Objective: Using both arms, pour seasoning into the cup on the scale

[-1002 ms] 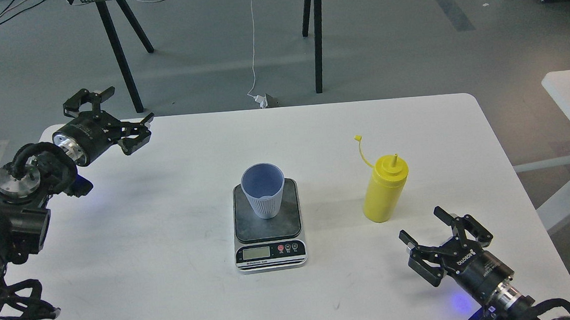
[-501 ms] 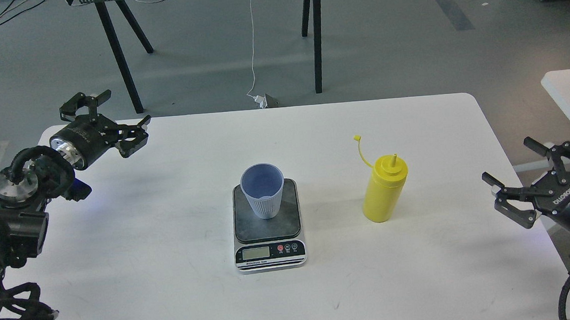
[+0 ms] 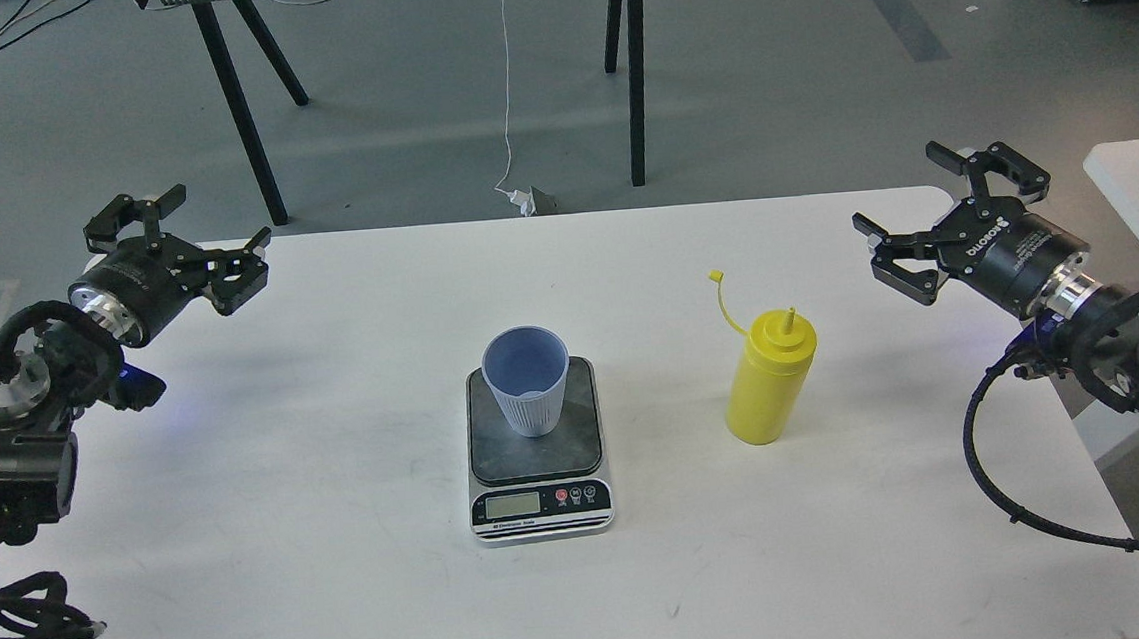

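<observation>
Two arms frame a white table (image 3: 348,596) that carries three things. Nearest stands the scale (image 3: 537,452), its silver front edge with the LCD display and round buttons — one red — turned toward the near side. On its dark platform, toward the far end, the light-blue cup (image 3: 528,380) stands upright and open, leaning on nothing. To the right of the scale, apart from it, the yellow seasoning (image 3: 770,376) bottle stands upright on the table, its nozzle pointing up and its thin cap strap curling up and to the left.

Farther back, at the table's far left corner, the left gripper (image 3: 180,231) hangs above the surface with its jaws spread wide and nothing between them. At the far right edge the right gripper (image 3: 927,199) hovers likewise — jaws spread, empty, well apart from the bottle.

Beyond the table, black trestle legs (image 3: 244,102) stand on the grey floor, with a white cable (image 3: 505,83) hanging down between them.
</observation>
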Action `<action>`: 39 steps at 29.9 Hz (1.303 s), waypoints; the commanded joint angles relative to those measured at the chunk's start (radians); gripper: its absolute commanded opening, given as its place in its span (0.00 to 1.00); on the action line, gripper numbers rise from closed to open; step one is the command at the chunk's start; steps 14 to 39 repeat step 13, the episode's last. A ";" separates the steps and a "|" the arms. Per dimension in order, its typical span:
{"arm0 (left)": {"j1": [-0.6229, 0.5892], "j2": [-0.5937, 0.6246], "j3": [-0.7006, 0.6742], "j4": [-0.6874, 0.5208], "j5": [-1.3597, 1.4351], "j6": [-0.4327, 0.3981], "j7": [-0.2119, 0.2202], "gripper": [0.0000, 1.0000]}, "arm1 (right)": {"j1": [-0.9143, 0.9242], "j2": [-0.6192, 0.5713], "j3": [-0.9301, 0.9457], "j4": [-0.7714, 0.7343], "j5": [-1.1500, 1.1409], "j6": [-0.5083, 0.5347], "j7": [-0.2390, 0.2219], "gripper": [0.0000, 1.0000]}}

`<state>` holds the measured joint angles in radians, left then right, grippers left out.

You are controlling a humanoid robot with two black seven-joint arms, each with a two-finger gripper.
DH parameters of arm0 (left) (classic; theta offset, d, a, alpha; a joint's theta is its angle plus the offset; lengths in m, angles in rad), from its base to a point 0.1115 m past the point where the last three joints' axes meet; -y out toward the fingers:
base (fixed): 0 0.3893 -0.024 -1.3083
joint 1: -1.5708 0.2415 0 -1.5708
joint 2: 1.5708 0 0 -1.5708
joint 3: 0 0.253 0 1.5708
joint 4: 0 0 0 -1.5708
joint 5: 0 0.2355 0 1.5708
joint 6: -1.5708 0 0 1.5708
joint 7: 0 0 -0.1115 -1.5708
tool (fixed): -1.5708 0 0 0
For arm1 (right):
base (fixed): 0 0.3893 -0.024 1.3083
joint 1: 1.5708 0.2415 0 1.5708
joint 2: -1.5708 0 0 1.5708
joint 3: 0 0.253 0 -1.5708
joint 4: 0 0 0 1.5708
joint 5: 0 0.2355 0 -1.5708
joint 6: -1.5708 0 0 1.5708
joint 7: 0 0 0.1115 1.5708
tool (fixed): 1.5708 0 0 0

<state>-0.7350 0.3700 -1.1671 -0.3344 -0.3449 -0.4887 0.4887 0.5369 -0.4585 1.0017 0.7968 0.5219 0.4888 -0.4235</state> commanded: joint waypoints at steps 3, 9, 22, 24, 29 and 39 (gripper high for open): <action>-0.003 0.003 0.000 0.000 -0.003 0.000 0.000 1.00 | 0.018 0.041 -0.003 -0.028 -0.006 0.000 0.000 0.99; 0.000 -0.006 0.001 0.000 -0.002 0.000 0.000 1.00 | 0.026 0.075 0.000 -0.076 -0.006 0.000 0.002 0.99; -0.004 -0.010 0.003 0.000 -0.002 0.000 0.000 1.00 | 0.034 0.077 0.005 -0.077 -0.006 0.000 0.003 0.99; -0.004 -0.010 0.003 0.000 -0.002 0.000 0.000 1.00 | 0.034 0.077 0.005 -0.077 -0.006 0.000 0.003 0.99; -0.004 -0.010 0.003 0.000 -0.002 0.000 0.000 1.00 | 0.034 0.077 0.005 -0.077 -0.006 0.000 0.003 0.99; -0.004 -0.010 0.003 0.000 -0.002 0.000 0.000 1.00 | 0.034 0.077 0.005 -0.077 -0.006 0.000 0.003 0.99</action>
